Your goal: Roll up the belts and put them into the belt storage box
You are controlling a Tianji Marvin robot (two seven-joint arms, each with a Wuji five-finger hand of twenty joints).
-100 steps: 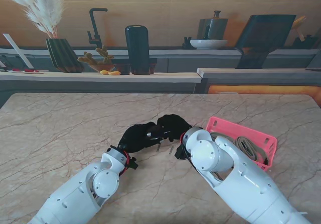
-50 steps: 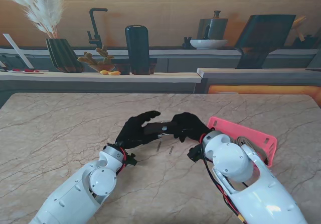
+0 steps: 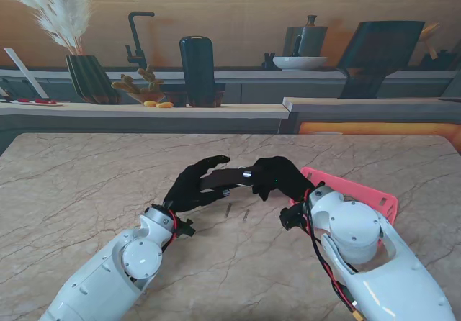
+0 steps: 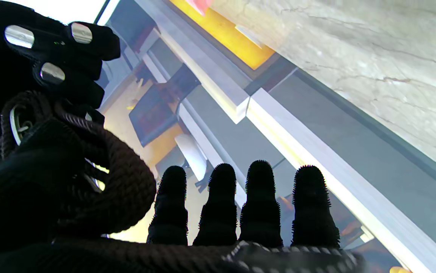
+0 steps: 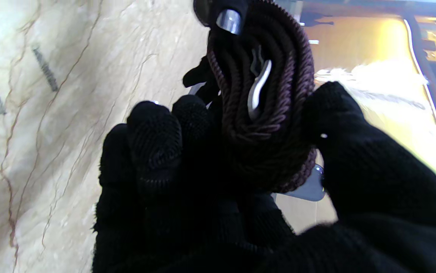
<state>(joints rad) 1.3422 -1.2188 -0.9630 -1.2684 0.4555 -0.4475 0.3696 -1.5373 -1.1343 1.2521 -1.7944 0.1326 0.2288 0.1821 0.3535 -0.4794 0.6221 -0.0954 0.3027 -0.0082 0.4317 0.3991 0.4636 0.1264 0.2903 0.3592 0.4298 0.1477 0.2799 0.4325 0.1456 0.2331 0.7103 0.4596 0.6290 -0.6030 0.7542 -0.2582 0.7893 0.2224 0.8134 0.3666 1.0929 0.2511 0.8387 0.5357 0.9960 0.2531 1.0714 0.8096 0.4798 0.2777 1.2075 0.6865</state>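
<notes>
A dark brown braided belt (image 5: pixel 278 94) is coiled into a roll, and my right hand (image 3: pixel 277 178) is shut on it above the table's middle. A short tail of the belt (image 3: pixel 220 180) runs from the roll over to my left hand (image 3: pixel 193 186). That hand is open, its fingers (image 4: pixel 259 204) stretched out straight, with the tail lying across its palm. The pink belt storage box (image 3: pixel 356 189) stands just right of my right hand. My right forearm hides most of the box and whatever is inside it.
The marble table (image 3: pixel 86 184) carries two small dark marks (image 3: pixel 229 209) near my hands. Beyond the far edge runs a counter with a dark bottle (image 3: pixel 197 70), a plant pot (image 3: pixel 90 78) and a bowl (image 3: pixel 299 62).
My right hand has lifted the belt roll and carried it right, toward the pink box. My left hand's fingers have spread open. The right arm now covers the box's inside.
</notes>
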